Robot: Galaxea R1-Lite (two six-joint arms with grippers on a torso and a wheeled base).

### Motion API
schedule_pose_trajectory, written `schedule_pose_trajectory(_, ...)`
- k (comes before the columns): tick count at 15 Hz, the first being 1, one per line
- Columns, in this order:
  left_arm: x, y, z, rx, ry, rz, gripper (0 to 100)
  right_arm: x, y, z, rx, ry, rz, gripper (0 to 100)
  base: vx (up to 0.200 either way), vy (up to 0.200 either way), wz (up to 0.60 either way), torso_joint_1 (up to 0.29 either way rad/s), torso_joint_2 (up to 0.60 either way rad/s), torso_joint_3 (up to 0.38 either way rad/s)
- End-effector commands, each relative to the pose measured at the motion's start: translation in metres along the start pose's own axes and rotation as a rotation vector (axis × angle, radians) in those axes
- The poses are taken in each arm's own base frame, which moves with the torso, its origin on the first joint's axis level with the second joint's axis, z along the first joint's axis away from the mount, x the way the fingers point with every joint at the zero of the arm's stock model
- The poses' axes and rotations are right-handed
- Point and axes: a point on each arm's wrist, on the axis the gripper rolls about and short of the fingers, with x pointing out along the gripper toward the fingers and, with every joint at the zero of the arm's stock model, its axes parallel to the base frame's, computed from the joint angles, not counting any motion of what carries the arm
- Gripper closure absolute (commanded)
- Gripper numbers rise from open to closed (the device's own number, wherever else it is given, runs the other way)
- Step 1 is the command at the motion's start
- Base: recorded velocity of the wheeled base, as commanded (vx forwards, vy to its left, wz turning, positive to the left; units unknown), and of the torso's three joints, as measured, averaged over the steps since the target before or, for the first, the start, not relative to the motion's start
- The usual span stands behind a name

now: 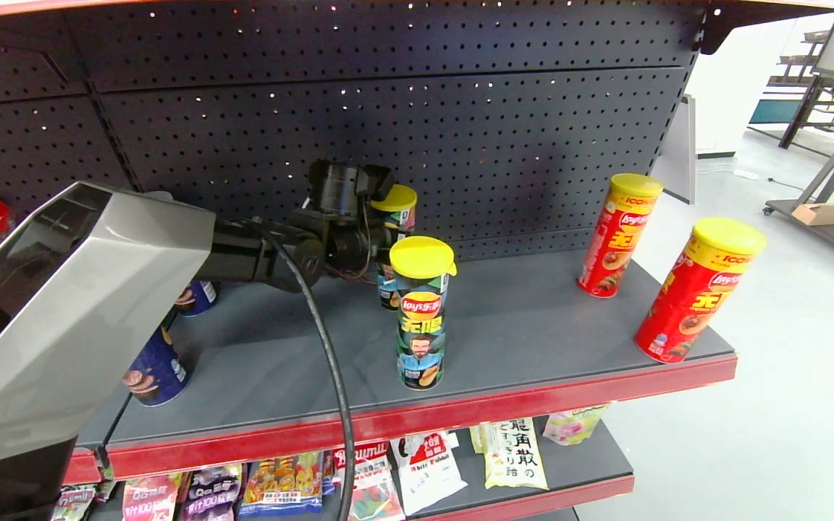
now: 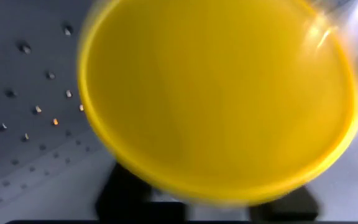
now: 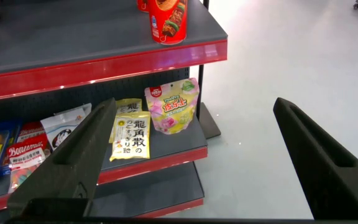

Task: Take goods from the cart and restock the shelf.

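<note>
1. Head view: the step in hand looks like setting a can down. A dark chip can (image 1: 397, 206) with a yellow lid stands at the centre of the frame, near the back of the shelf (image 1: 533, 340) and just behind a matching can (image 1: 420, 318); the left tool (image 1: 377, 231) sits against its left side.
2. Whether the left tool is clamped on that can or loose around it cannot be told; in the left wrist view the yellow lid (image 2: 219, 99) lies blurred and very close under the camera.
3. Next move, as a judgement: if the can sits flat, let go and draw back toward the left of the frame without brushing the front can, which stands close; then return to the cart for more goods.
4. Pose: the left arm (image 1: 258, 253) stretches from the left edge to the centre, roughly level above the shelf; its cable (image 1: 330, 362) hangs down in front.
5. The right tool (image 3: 194, 102) is empty and spread wide apart, held out before the lower shelves; snack bags (image 3: 171, 106) lie beyond it.
6. Two red cans (image 1: 616, 235) (image 1: 699, 289) stand upright at the right of the head view, well apart from the dark pair.
</note>
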Motion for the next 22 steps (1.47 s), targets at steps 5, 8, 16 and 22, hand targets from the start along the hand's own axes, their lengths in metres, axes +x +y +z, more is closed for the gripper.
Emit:
schedule_pose_trajectory(5,-0.001,0.001,0.002,-0.002,-0.008,0.000,0,0.000,0.000,0.000,0.000,0.002,0.000,0,0.000,0.000,0.00,0.000,0.00,0.000)
schedule_pose_trajectory(8,-0.006,0.003,0.005,-0.003,-0.012,0.003,0,0.000,0.000,0.000,0.000,0.002,0.000,0,0.000,0.000,0.00,0.000,0.00,0.000)
schedule_pose_trajectory(16,-0.027,0.016,0.006,-0.011,0.009,0.016,0,0.000,0.000,0.000,0.000,0.002,0.000,0,0.000,0.000,0.00,0.000,0.00,0.000)
schedule_pose_trajectory(22,-0.055,0.020,0.001,-0.014,0.044,-0.016,0,0.000,0.000,0.000,0.000,0.002,0.000,0,0.000,0.000,0.00,0.000,0.00,0.000)
